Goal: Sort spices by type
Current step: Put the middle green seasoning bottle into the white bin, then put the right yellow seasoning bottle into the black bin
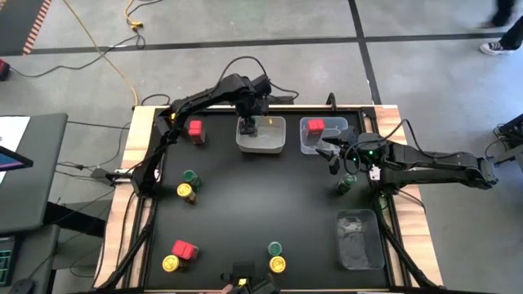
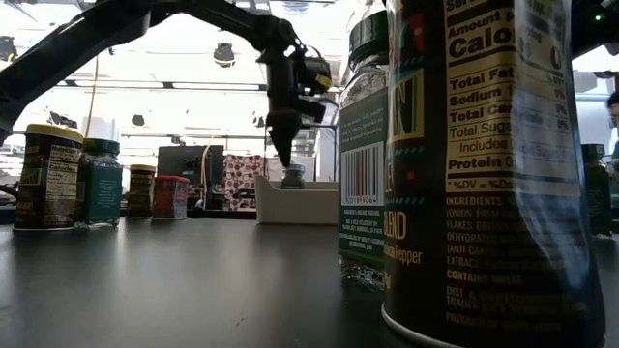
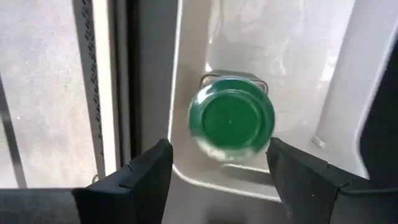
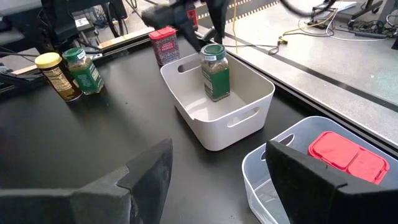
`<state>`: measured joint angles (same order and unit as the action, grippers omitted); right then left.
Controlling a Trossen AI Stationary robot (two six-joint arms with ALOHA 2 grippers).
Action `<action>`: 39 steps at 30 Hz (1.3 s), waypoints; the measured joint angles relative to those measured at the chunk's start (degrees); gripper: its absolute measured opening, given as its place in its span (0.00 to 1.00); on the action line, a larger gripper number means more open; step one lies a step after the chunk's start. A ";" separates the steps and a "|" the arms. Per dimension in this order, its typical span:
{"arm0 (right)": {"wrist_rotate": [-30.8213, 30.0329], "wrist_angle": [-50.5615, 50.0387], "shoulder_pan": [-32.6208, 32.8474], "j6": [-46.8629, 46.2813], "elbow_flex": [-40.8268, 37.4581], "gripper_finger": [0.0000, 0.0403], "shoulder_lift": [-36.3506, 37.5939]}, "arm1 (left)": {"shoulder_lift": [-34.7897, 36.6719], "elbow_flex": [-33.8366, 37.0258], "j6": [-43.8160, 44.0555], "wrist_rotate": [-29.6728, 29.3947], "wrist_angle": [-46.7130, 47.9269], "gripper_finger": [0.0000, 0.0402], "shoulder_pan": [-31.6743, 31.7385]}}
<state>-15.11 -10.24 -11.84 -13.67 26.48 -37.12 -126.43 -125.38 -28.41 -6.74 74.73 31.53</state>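
A green-lidded spice jar [image 3: 231, 119] stands upright on its base inside the white bin [image 1: 270, 140] at the table's far middle. My left gripper [image 3: 219, 152] hangs open just above it, pointing down, one finger on either side of the lid without touching. My right gripper [image 4: 217, 155] waits open at the table's right side, beside the clear bin [image 1: 304, 144] that holds a red boxy spice [image 1: 315, 125]. Other spices stand on the black table: red [image 1: 194, 129], green [image 1: 190, 177], yellow [image 1: 185, 192], and several near the front edge.
A green jar [image 1: 347, 181] stands close under my right arm. A second clear bin [image 1: 359, 238] lies at the near right. Two jars [image 2: 363, 145] stand right before the low camera and block much of that view. The table's middle is bare black surface.
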 joint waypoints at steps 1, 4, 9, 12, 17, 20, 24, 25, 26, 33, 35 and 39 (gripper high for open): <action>0.00 0.00 0.00 0.00 0.00 0.71 0.00 | 0.00 -1.32 0.72 0.00 1.65 0.62 0.00; 0.00 -0.02 0.00 0.01 0.00 0.71 0.00 | -0.02 -5.01 4.20 0.02 6.99 0.62 0.00; 0.02 -0.57 0.27 0.01 0.00 0.71 0.00 | 0.45 -9.63 14.61 1.84 15.70 0.62 -0.97; 0.11 -2.31 1.06 -0.75 0.00 0.71 0.02 | 3.76 -8.62 19.13 8.01 14.96 0.62 -3.27; 1.70 -5.29 2.75 -1.96 0.00 0.71 0.07 | 8.53 -8.62 23.37 9.91 13.86 0.62 -10.41; 3.40 -5.64 4.42 -2.68 0.00 0.71 0.05 | 9.57 -8.57 25.66 9.84 12.09 0.62 -15.64; 6.65 -8.85 7.60 -5.51 1.76 0.71 0.77 | 9.74 -7.98 29.99 8.77 8.62 0.62 -22.12; 6.73 -10.30 8.52 -5.87 2.74 0.71 0.96 | 9.50 -7.24 30.78 8.01 7.03 0.62 -23.61; 6.82 -12.14 9.42 -6.00 3.82 0.71 1.19 | 9.35 -6.45 31.46 7.53 5.27 0.62 -25.04; 6.83 -22.59 15.04 -5.98 10.72 0.71 1.65 | 9.29 1.92 36.92 6.31 -11.16 0.62 -33.97; 6.82 -23.21 16.64 -5.97 11.97 0.71 1.51 | 9.29 4.35 38.26 5.30 -15.79 0.62 -35.68; 6.82 -23.34 19.84 -6.04 13.45 0.71 1.53 | 9.27 8.91 40.02 0.43 -21.47 0.62 -38.74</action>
<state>-8.29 -33.58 8.01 -19.71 39.93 -35.59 -117.16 -116.46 11.61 -6.31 53.26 -7.21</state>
